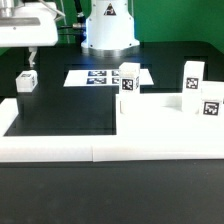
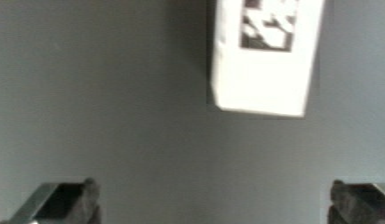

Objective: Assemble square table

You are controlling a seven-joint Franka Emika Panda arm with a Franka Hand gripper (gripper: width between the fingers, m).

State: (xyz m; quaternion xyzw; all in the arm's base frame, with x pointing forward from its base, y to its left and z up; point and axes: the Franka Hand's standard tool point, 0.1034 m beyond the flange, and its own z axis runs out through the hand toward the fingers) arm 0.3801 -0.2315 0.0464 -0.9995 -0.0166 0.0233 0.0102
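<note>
Gripper point(image 2: 215, 205) jaws fully spread, holding nothing. Note leg post point(image 2: 269, 55) lying on black table point(image 2: 118, 100), ahead of fingertips point(image 2: 64, 203), apart, not between them. Exterior view: gripper point(image 1: 33, 57) above leg post point(image 1: 26, 80).

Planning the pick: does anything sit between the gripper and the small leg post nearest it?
Nothing visible does. The open gripper hangs above the leg post; the wrist view shows only bare dark table between them.

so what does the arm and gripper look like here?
White arm base, rounded, silver band at its foot. Gripper hangs from a pale boxy hand; fingertips are dark, flat and squared in the wrist view. A dark cable and a warning triangle are visible.
</note>
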